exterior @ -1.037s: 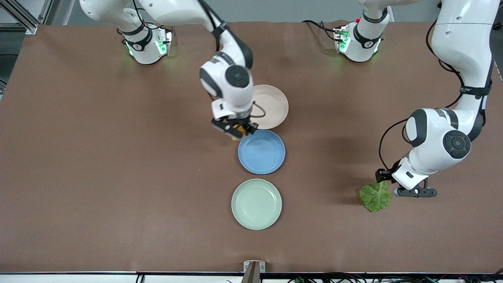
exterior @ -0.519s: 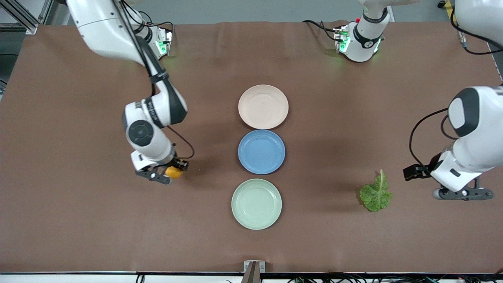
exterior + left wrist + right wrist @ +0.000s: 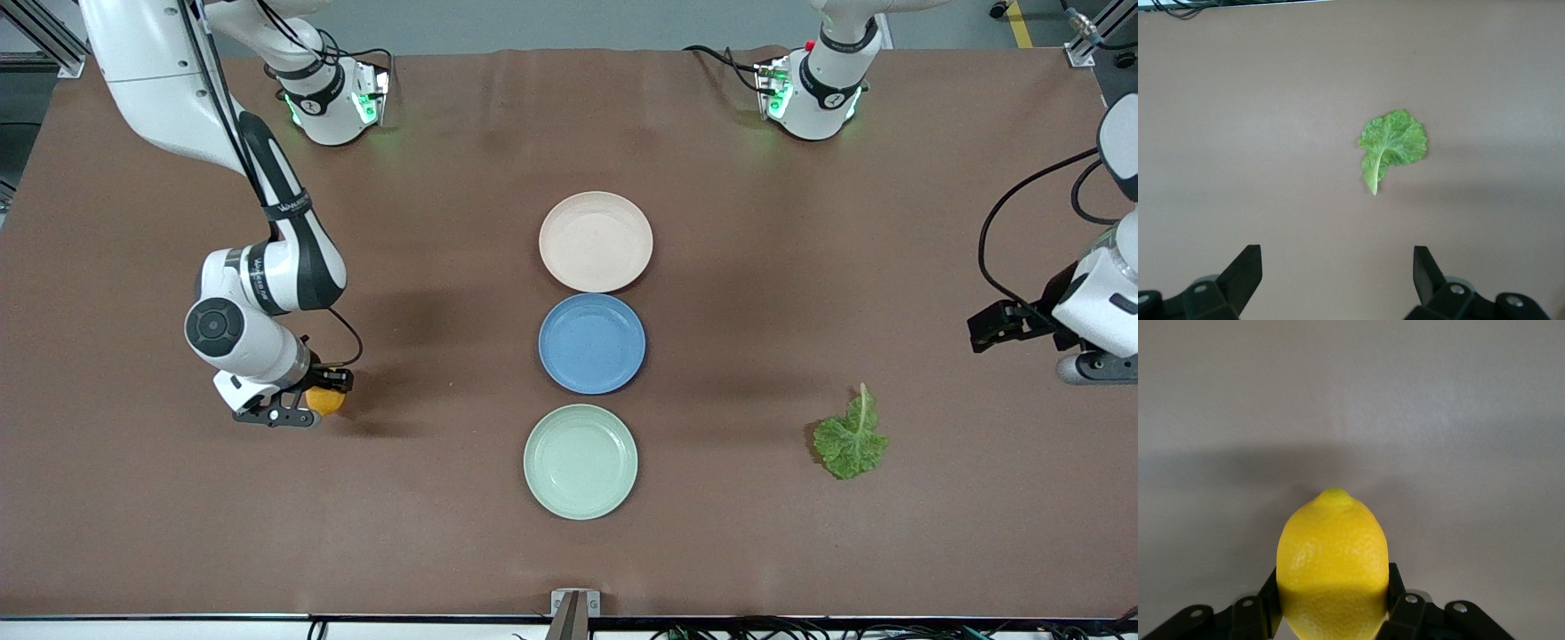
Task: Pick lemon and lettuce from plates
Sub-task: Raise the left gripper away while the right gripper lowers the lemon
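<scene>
My right gripper [image 3: 298, 407] is shut on the yellow lemon [image 3: 325, 402] and holds it low over the bare table, toward the right arm's end. In the right wrist view the lemon [image 3: 1333, 560] sits between the fingers [image 3: 1397, 581], pointed end outward. The green lettuce [image 3: 851, 436] lies flat on the table toward the left arm's end, off the plates. My left gripper [image 3: 1101, 366] is open and empty, near the table's edge. The left wrist view shows the lettuce [image 3: 1393, 143] ahead of that gripper [image 3: 1336, 277]. The beige-pink plate [image 3: 596, 241] and mint green plate [image 3: 581, 461] hold nothing.
A blue plate [image 3: 592, 343], also with nothing on it, lies between the two other plates in a row down the table's middle. The brown table [image 3: 427, 498] spreads wide around both arms.
My right gripper carried the lemon from beside the beige-pink and blue plates toward the right arm's end and lower. My left gripper drew away from the lettuce, which stayed put.
</scene>
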`<control>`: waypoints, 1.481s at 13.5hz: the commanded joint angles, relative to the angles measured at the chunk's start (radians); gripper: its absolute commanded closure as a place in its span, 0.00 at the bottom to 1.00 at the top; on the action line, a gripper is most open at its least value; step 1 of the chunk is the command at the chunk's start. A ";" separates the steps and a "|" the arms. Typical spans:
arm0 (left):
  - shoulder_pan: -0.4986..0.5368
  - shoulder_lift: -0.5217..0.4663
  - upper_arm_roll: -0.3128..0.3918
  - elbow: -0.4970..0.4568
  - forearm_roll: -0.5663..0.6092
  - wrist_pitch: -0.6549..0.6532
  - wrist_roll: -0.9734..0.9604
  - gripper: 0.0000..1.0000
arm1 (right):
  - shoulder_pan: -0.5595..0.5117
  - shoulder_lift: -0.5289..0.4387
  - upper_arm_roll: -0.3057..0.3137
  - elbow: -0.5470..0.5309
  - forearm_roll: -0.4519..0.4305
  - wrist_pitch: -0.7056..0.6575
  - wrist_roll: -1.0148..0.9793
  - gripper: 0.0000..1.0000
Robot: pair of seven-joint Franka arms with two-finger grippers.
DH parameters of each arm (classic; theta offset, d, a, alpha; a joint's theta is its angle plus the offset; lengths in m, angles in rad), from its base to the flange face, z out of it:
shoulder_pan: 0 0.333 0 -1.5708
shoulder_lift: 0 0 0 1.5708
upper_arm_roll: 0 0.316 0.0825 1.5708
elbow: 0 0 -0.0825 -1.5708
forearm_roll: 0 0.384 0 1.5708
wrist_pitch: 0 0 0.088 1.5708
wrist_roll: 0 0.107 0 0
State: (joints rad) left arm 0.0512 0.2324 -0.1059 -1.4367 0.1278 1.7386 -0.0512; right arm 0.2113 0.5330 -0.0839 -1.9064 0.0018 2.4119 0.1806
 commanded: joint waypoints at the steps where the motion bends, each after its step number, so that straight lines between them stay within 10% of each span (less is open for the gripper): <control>1: 0.001 -0.079 0.000 -0.011 -0.029 -0.046 -0.006 0.00 | -0.053 -0.064 0.024 -0.101 0.003 0.041 -0.087 1.00; 12: 0.059 -0.304 0.003 -0.114 -0.145 -0.335 -0.015 0.00 | -0.095 -0.093 0.065 -0.200 0.095 0.104 -0.202 0.95; 13: 0.064 -0.298 0.003 -0.114 -0.145 -0.334 -0.013 0.00 | -0.095 -0.093 0.065 -0.195 0.095 0.102 -0.202 0.77; 15: 0.062 -0.286 0.002 -0.111 -0.140 -0.323 -0.013 0.00 | -0.096 -0.097 0.064 -0.191 0.095 0.101 -0.243 0.00; 20: 0.055 -0.248 -0.005 -0.090 -0.129 -0.283 -0.013 0.00 | -0.115 -0.137 0.056 -0.064 0.084 -0.105 -0.268 0.00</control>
State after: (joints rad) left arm 0.1049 -0.0326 -0.1042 -1.5390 0.0021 1.4388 -0.0548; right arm 0.1214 0.4444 -0.0386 -2.0196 0.0774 2.4308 -0.0637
